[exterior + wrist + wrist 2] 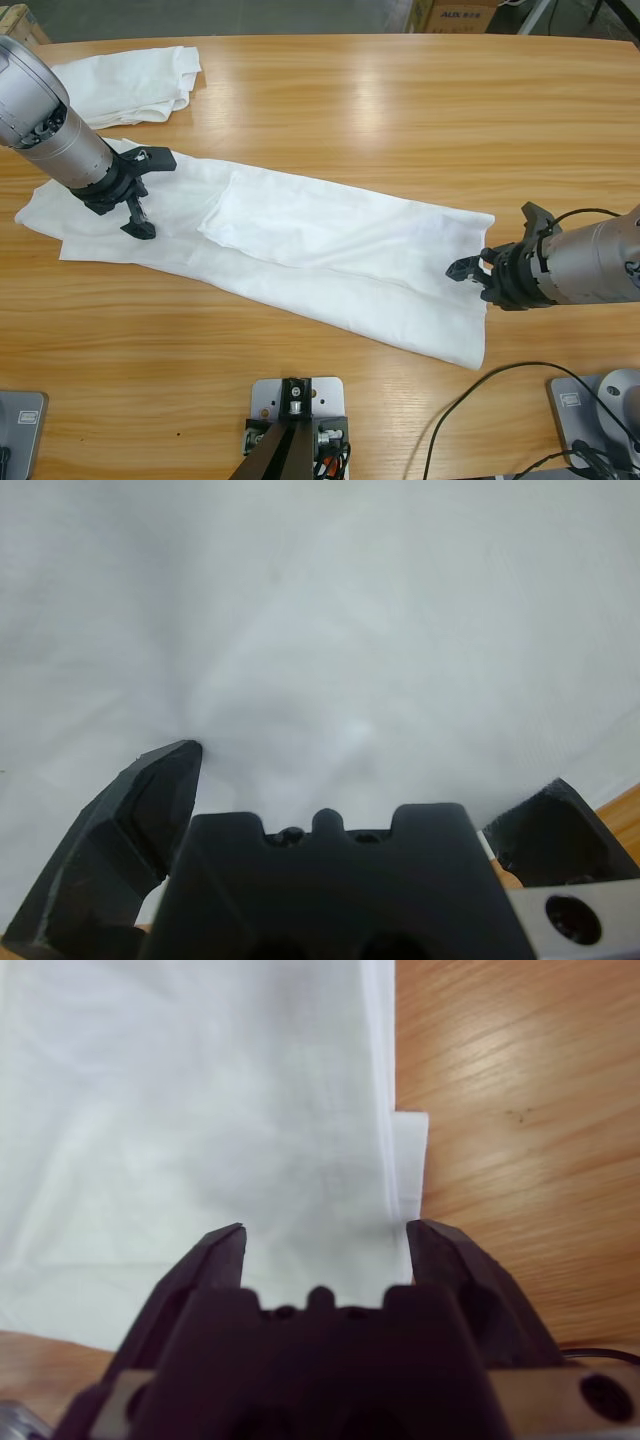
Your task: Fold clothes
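A long white T-shirt [330, 240] lies folded lengthwise and slanted across the table, running from the left down to the right. My left gripper [153, 192] hovers open over its left end. In the left wrist view, white cloth [320, 610] fills the picture, with the open left gripper [370, 770] right above it. At the shirt's right end my right gripper [492, 245] is open too. The right wrist view has the right gripper [328, 1230] spread over the cloth's edge [250, 1110], next to bare wood. A folded white bundle [130, 85] rests at the back left.
The wooden table [400, 110] shows bare wood behind and in front of the shirt. A cardboard box [460, 12] stands beyond the far edge. Black cables [480, 400] loop over the near right corner.
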Action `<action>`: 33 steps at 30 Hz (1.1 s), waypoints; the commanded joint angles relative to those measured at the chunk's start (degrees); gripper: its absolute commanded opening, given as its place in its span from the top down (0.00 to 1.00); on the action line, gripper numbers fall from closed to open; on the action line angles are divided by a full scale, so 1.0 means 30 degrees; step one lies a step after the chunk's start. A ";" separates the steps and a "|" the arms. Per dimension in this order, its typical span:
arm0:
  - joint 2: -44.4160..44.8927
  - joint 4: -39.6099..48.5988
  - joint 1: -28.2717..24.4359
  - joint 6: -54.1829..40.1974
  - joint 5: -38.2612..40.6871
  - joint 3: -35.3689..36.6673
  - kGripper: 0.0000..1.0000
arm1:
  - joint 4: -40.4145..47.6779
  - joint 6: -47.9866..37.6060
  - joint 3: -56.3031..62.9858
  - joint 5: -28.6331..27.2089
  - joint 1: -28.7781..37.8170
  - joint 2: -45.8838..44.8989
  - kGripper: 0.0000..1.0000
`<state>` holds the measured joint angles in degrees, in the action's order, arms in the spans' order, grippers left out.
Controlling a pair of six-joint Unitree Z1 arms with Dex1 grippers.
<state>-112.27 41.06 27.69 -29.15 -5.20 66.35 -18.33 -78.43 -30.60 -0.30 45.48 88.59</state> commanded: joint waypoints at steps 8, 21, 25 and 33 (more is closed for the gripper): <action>-0.0341 -0.0034 0.0086 0.0223 -0.0348 -0.0790 0.00 | 0.0565 0.1375 0.0501 0.0769 -0.0424 0.1028 0.71; -0.0283 -0.0034 0.0086 0.0223 -0.0348 -0.0790 0.00 | -0.1644 0.2090 0.0021 0.0342 -0.0424 0.0336 1.00; -0.0289 -0.0034 0.0139 0.0223 -0.0348 -0.0790 0.00 | -0.2868 0.2090 -0.0296 0.0119 -0.0424 0.0219 1.00; -0.0312 -0.0034 0.0327 0.0223 -0.0348 -0.0890 0.00 | -0.3964 0.2078 -0.0946 -0.0344 -0.0424 0.0969 1.00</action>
<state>-112.27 41.06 27.98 -29.15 -5.20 66.32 -28.63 -72.78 -32.70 0.26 44.91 89.57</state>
